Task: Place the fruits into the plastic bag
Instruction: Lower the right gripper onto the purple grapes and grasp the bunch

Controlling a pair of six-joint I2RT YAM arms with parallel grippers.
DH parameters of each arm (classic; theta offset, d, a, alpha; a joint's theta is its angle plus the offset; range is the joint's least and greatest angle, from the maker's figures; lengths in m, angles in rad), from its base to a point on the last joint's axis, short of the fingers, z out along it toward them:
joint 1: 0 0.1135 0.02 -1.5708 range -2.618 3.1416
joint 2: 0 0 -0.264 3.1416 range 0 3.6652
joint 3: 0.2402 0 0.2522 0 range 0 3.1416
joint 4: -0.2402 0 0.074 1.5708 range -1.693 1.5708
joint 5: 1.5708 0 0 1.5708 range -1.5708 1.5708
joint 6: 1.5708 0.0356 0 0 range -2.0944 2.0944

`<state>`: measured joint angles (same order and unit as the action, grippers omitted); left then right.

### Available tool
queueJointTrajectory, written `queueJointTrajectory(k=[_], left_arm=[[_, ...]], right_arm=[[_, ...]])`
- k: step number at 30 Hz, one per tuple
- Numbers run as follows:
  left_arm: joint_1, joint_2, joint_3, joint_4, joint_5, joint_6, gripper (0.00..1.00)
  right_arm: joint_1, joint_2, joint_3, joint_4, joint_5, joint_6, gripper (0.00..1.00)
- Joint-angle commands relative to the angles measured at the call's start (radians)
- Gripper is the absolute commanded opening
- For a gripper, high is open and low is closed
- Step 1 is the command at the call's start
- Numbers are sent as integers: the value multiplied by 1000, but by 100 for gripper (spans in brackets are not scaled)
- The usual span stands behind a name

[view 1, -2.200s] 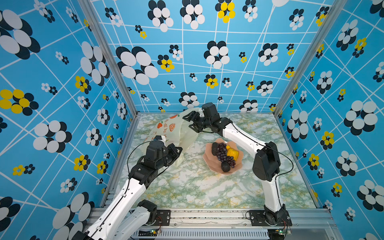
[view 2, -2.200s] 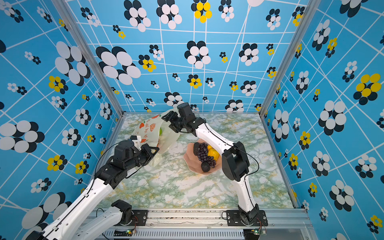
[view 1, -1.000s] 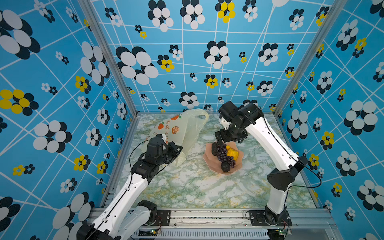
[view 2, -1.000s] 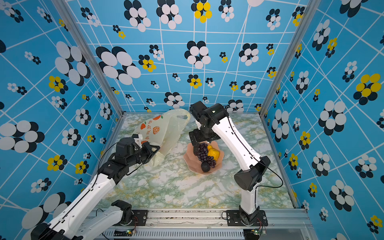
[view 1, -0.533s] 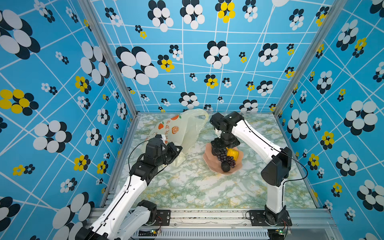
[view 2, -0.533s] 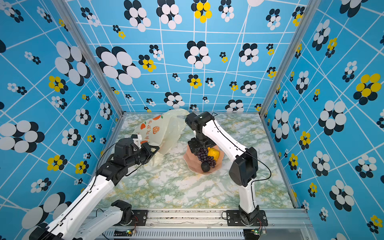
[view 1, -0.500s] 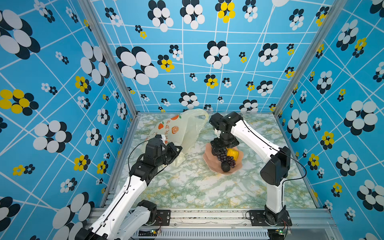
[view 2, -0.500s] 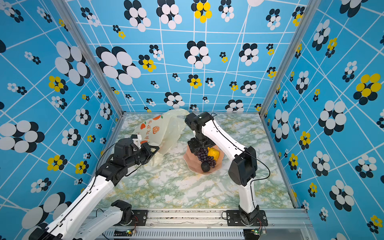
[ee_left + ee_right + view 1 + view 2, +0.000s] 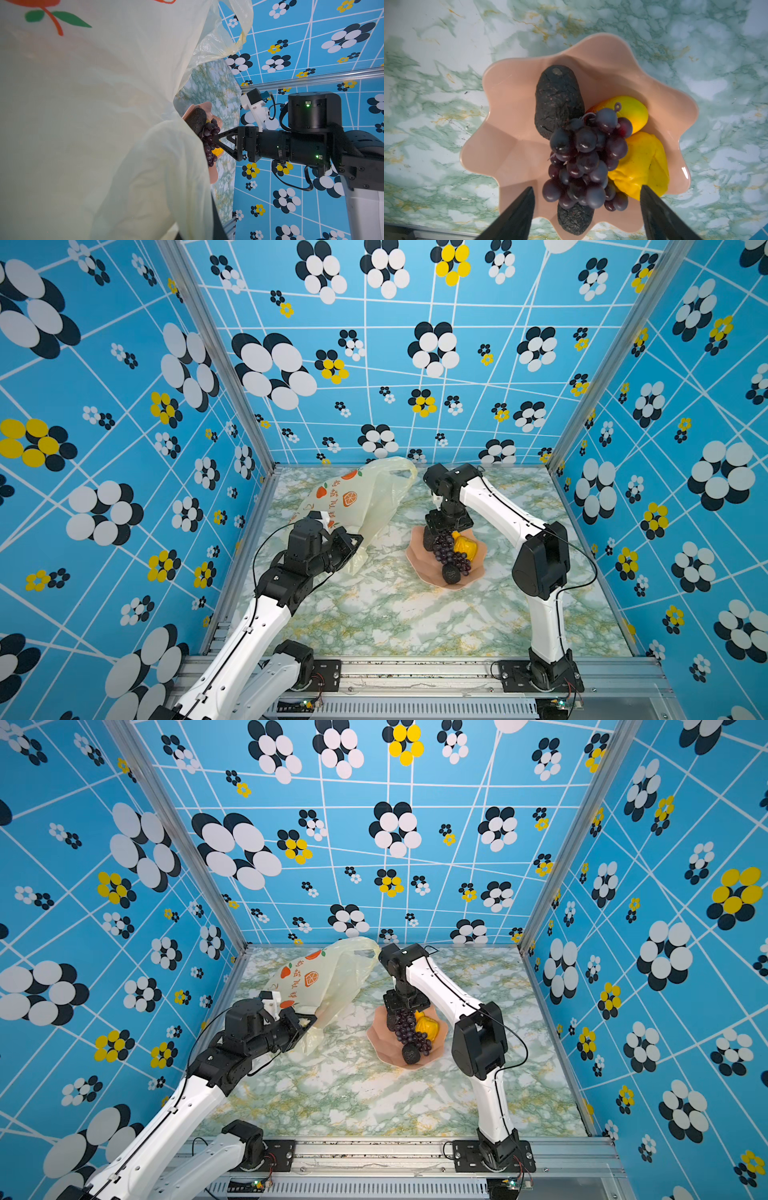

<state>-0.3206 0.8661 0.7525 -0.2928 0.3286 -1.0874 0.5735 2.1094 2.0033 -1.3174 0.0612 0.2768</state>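
Note:
The pale-yellow plastic bag (image 9: pixel 365 497) (image 9: pixel 328 977) lies at the back left, and its film fills the left half of the left wrist view (image 9: pixel 83 124). My left gripper (image 9: pixel 353 547) (image 9: pixel 305 1025) is shut on the bag's near edge. The fruits sit in a pink scalloped bowl (image 9: pixel 415 564) (image 9: pixel 512 149): a purple grape bunch (image 9: pixel 583 158) (image 9: pixel 449 551), two dark bumpy ovals (image 9: pixel 558 97) (image 9: pixel 575 218), a red-yellow mango (image 9: pixel 631 112) and a yellow piece (image 9: pixel 643 164). My right gripper (image 9: pixel 446 529) (image 9: pixel 586 191) points down over the bowl, open, its fingers straddling the grape bunch.
Patterned blue walls enclose the marble table (image 9: pixel 395 614) on three sides, with metal posts in the back corners. The bag's handle loop (image 9: pixel 405 472) stands up close beside the right arm's wrist. An aluminium rail (image 9: pixel 415 668) runs along the front edge.
My right gripper left the bag's mouth, swung over the bowl and came down onto the fruits, its jaws narrowing a little. The left gripper has kept its hold on the bag.

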Motion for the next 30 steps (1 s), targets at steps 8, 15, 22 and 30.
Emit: queueJointTrajectory(k=[8, 15, 22, 30], left_arm=[[14, -30, -18, -29, -13, 23, 0], [22, -35, -19, -33, -11, 23, 0], [31, -35, -18, -41, -6, 26, 0], [40, -26, -17, -37, 3, 28, 0]], right_arm=[[-15, 120, 61, 16, -30, 15, 78], [-22, 164, 76, 25, -34, 28, 76], [-27, 170, 65, 43, -38, 38, 55], [-34, 113, 1, 83, -37, 50, 31]])
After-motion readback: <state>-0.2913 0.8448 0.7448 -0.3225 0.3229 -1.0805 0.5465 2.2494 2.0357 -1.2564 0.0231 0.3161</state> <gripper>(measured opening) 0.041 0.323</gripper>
